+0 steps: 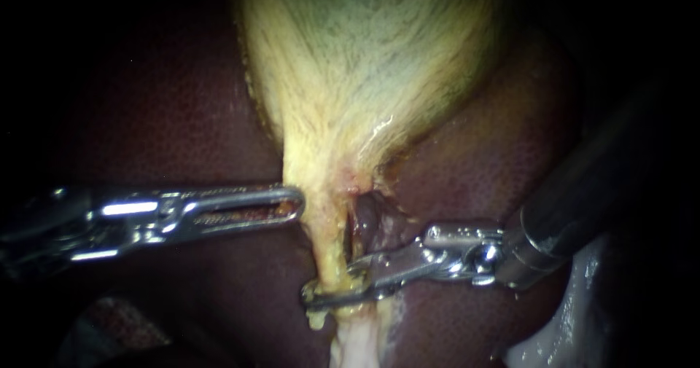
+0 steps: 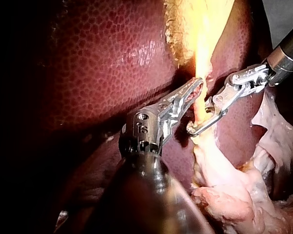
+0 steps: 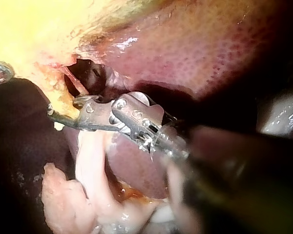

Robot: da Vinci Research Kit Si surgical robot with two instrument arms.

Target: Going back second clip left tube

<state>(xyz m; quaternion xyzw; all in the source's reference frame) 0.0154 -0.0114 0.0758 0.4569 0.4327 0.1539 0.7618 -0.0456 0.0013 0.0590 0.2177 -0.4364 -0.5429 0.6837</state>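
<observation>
**Item 1, left tube** (image 1: pixel 329 244). A yellow strand running from the gallbladder's neck toward 6 o'clock in the endoscope view, just below centre. A dark opening (image 1: pixel 359 229) lies at its 3 o'clock side and sets it apart from the tissue beyond. No separate clip can be made out on it, as metal covers the spot.

**Item 2, right instrument** (image 1: pixel 315 297). The shaft enters from 3 o'clock. Its jaws lie across the left tube at about 6 o'clock, one on each side and both touching it, so they are clenched on the tube. The left wrist view shows the tips meeting in a loop around the strand. Judged purpose: the crosswise hold suits setting a clip, and backing out requires the jaws to release first.

**Item 3, left instrument** (image 1: pixel 294 203). The shaft enters from 9 o'clock. Its jaws are closed together and hold nothing, and the tip rests against the tube's 9 o'clock side. Judged purpose: to brace the strand and keep it straight against the pull of the other instrument.

**Item 4, gallbladder** (image 1: pixel 364 55). A yellow-green sac at 12 o'clock and the only sac present. Its wall looks unbroken, and its contents are not visible.

**Item 5, liver** (image 1: pixel 160 106). A dark red bed on both sides, cradling the sac.

**Item 6, pale loose tissue** (image 1: pixel 357 346). It lies at 6 o'clock, below the jaws.
</observation>
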